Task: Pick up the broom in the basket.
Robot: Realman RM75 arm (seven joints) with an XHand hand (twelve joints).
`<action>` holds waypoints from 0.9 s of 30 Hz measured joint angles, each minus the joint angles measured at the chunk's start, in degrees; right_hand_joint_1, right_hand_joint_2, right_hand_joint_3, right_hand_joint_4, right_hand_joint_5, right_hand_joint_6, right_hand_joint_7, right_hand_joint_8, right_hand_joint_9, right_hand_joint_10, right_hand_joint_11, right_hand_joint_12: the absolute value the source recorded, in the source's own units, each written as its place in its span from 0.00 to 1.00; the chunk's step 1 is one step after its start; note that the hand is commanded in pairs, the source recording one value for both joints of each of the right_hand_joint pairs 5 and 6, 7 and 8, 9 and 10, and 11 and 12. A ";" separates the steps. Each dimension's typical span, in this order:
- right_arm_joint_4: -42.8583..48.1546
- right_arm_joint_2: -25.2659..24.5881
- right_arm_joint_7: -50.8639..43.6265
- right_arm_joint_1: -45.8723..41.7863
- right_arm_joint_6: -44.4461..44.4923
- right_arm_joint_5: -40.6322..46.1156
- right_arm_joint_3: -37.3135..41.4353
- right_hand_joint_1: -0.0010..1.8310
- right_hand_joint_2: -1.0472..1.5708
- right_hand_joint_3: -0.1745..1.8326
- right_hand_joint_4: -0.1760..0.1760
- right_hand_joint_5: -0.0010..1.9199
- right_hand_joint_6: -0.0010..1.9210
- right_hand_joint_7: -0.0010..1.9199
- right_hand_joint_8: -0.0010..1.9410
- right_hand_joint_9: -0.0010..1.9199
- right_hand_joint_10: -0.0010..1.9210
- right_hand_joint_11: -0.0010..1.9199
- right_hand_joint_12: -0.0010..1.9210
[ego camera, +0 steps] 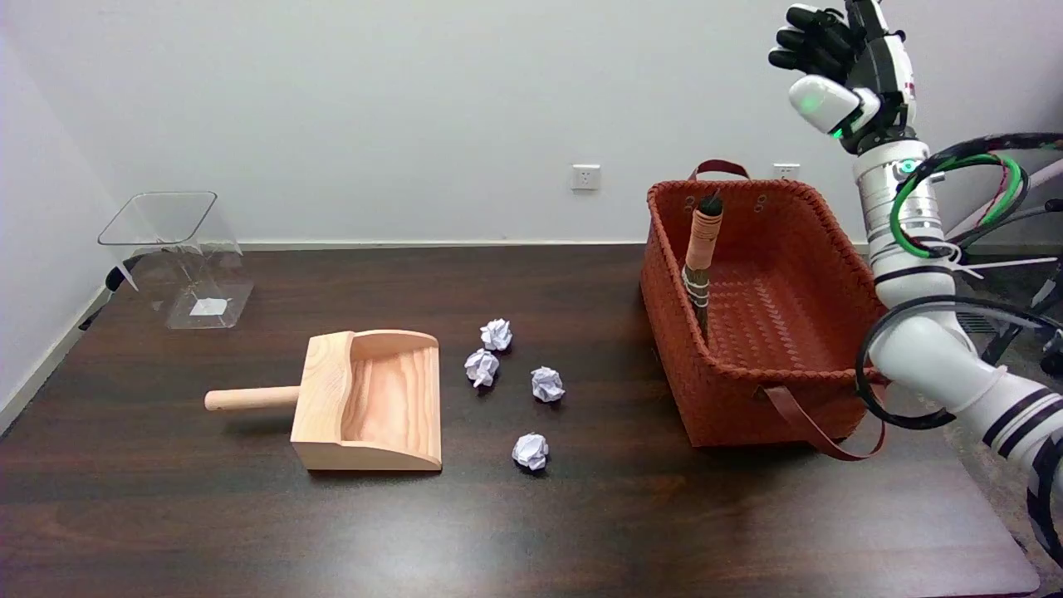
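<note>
Nearest, four paper balls (531, 451) lie on the table (581, 531) beside a dustpan (369, 399). Beyond, the broom (702, 257) leans upright against the basket (731, 399) inside its left wall. High above, the right hand (835, 71) holds nothing, fingers loosely curled. Reaching down, it could knock the thin handle sideways or snag the rim, likely tipping the basket.

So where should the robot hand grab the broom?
Best guess: the broom's tan handle near the top, coming down from above. It leans against the basket's left wall with its bristle end low inside, so only the top pokes up free. The robot hand is high above the basket, holding nothing.
</note>
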 measured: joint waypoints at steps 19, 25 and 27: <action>-0.44 0.84 2.98 -5.15 1.21 -8.82 1.58 0.50 0.17 0.47 0.50 0.00 0.00 0.21 0.21 0.26 0.26 0.31 0.31; -1.78 1.31 3.96 -7.80 1.04 -9.55 2.06 0.51 0.17 0.46 0.50 0.00 0.00 0.21 0.21 0.27 0.27 0.32 0.32; -2.41 1.31 4.33 -9.00 1.01 -9.55 2.34 0.51 0.15 0.47 0.50 0.00 0.00 0.21 0.21 0.26 0.26 0.32 0.32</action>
